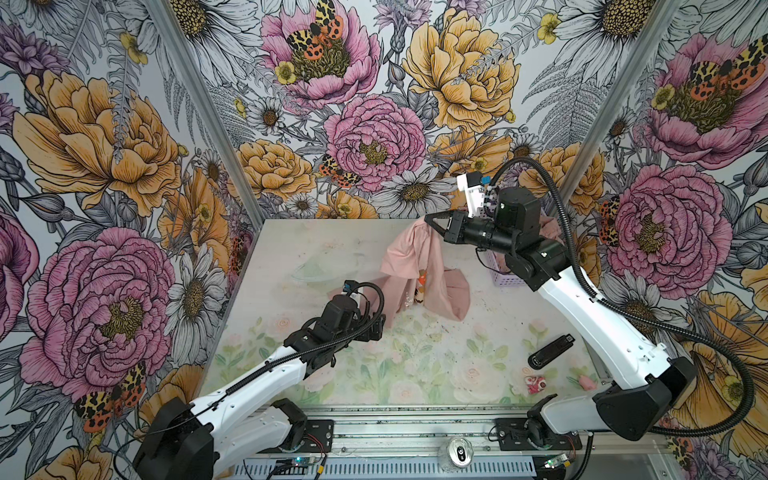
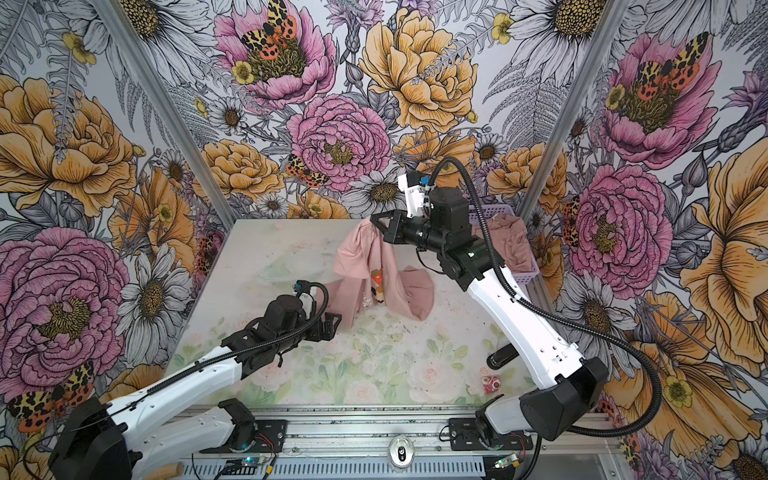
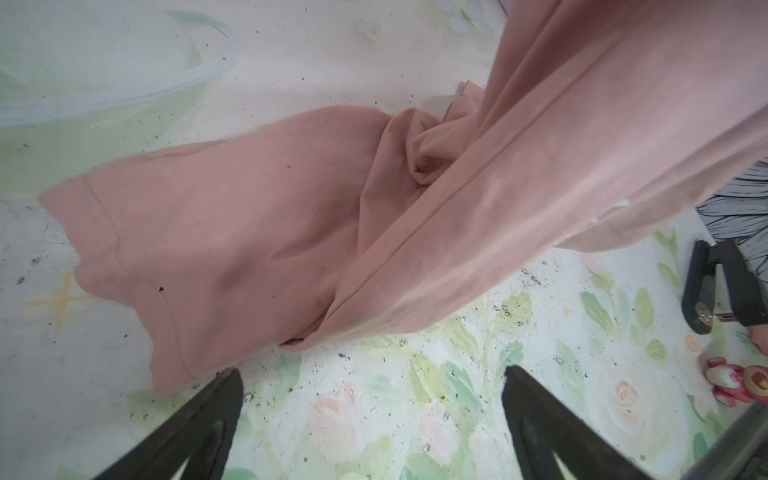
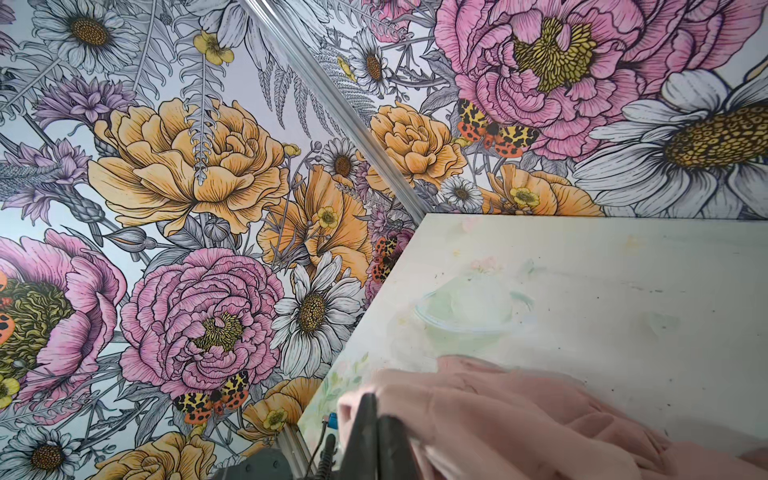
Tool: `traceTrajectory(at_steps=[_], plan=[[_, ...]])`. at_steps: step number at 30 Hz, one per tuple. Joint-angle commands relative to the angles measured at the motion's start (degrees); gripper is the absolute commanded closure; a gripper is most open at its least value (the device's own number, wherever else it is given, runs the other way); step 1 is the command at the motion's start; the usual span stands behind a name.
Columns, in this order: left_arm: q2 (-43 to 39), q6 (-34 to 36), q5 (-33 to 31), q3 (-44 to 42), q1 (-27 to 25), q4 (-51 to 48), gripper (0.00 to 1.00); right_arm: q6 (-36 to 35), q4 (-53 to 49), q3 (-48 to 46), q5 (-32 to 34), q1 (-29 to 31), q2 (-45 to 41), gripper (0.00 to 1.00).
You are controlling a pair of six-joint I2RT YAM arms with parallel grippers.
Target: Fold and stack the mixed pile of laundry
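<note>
My right gripper is shut on the top edge of a dusty-pink T-shirt and holds it up above the table. The shirt's lower part trails on the table, and a colourful printed figure shows between its folds. In the right wrist view the shut gripper pinches pink cloth. My left gripper stands open and empty, low beside the shirt's lower left. Its wrist view shows the gripper just short of the shirt's sleeve.
A lavender basket at the back right holds more pink garments, partly hidden by my right arm. A black stapler-like object and a small pink-red toy lie at the front right.
</note>
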Motion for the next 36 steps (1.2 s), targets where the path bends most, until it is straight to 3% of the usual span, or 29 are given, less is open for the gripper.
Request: traceTrajectory(at_steps=[1,6,8,10,14,16,21,25,32,35,36], plan=[[6.25,0.63,0.16,-0.41,1.94,7.55,0.01,0.52,3.03,3.08,0.73,-0.45,-0.43,1.0],[16.24,-0.56,1.9,-0.75,3.44,13.45,0.02,0.74,2.98,3.54,1.44,-1.39,-1.44,1.0],[17.89,-1.21,1.52,-0.99,3.51,13.53,0.07,0.79,3.02,3.52,1.74,-1.84,-1.92,1.0],[17.53,-1.58,0.94,-1.31,3.49,12.97,0.25,0.62,3.04,3.39,1.98,-2.46,-2.33,1.0],[7.95,-1.07,-3.13,-0.69,3.09,6.96,0.81,0.26,2.77,2.75,1.21,-4.31,-3.51,1.0],[1.68,0.66,-5.48,1.11,3.07,1.38,0.99,-0.92,1.67,3.02,0.67,-5.15,-4.02,1.0],[-12.13,6.46,-10.74,7.98,3.27,-12.89,1.0,-5.88,-3.42,5.23,-1.13,-5.82,-5.84,1.0],[-17.39,8.97,-11.82,12.96,3.33,-19.14,1.0,-7.06,-5.93,7.39,-2.99,-6.13,-7.6,1.0],[-17.54,13.57,-14.63,22.44,3.6,-23.56,1.0,-4.47,-7.86,14.52,-8.56,-6.01,-8.68,1.0],[-13.87,14.89,-9.18,24.26,4.52,-22.51,1.0,-3.14,-7.75,15.34,-8.34,-5.9,-8.28,1.0],[-12.2,14.64,-5.39,24.11,3.94,-21.56,0.95,-2.95,-7.69,15.08,-7.7,-5.64,-7.94,1.0]])
